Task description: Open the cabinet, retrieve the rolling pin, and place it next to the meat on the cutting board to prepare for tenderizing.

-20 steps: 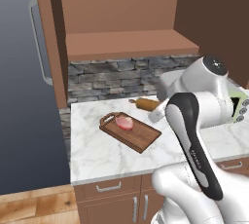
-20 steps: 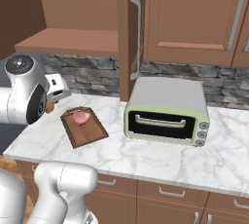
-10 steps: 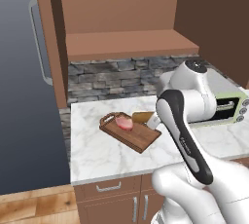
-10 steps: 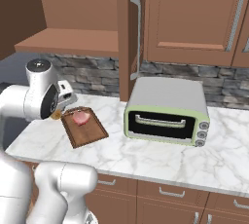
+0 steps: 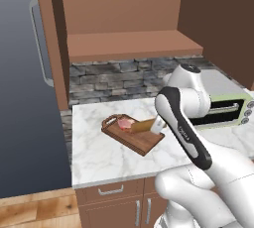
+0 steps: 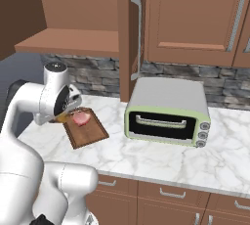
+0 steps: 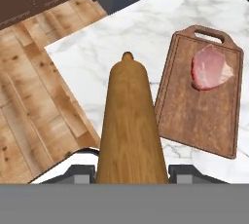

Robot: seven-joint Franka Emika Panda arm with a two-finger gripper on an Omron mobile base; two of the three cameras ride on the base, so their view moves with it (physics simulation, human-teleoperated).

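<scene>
Meat [image 7: 210, 67] on cutting board [image 7: 194, 116]; rolling pin [image 7: 130, 121] above.

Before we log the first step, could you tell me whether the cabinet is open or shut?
Open: the cabinet shows its bare inner shelf, and its door stands swung out edge-on.

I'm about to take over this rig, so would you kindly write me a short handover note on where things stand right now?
Gripper: shut on the rolling pin, carried above the counter near the cutting board.
Cabinet: open, shelves bare.
Cutting board: flat on the counter; the meat lies near its handle end, the rest of the board is bare.
Done: cabinet opened, rolling pin taken out.
Left: lower the rolling pin onto the board beside the meat and release it.
</scene>
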